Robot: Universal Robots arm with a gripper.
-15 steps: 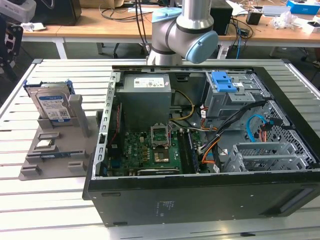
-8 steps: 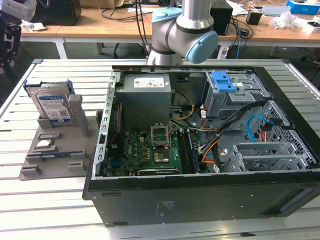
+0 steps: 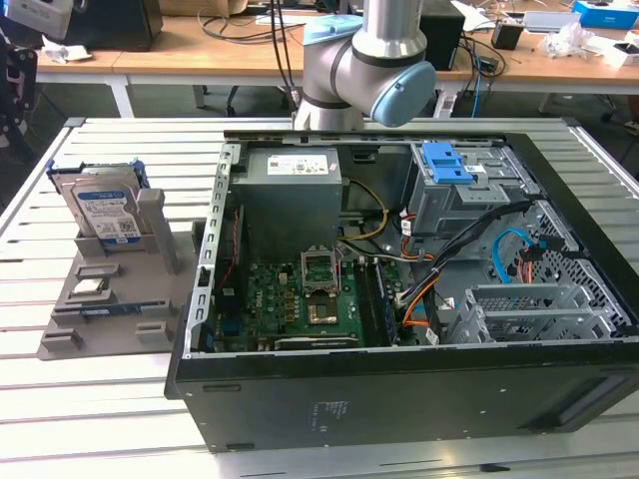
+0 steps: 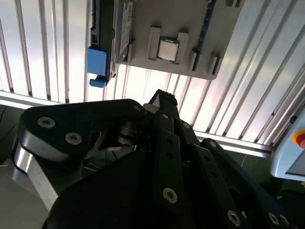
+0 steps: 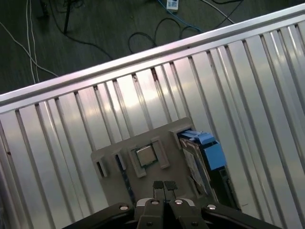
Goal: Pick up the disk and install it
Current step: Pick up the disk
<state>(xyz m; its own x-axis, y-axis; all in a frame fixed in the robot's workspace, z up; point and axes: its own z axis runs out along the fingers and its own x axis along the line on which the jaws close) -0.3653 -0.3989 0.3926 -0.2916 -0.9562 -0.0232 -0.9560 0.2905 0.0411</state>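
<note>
Fingers (image 5: 157, 186) were pressed together, gripping nothing. Gripper (image 5: 164, 186) hung well above the grey holder (image 5: 143, 181), clear of it. Disk (image 3: 103, 208) stood on edge in that holder, near a small chip (image 5: 144, 155), at the exterior view's left of the open computer case (image 3: 399, 389).

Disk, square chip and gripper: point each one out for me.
disk (image 3: 103, 212), exterior view, on its white-and-blue label.
square silver chip (image 5: 145, 155), first wrist view, middle of its top face.
gripper (image 5: 164, 185), first wrist view, midway between its fingertips.
</note>
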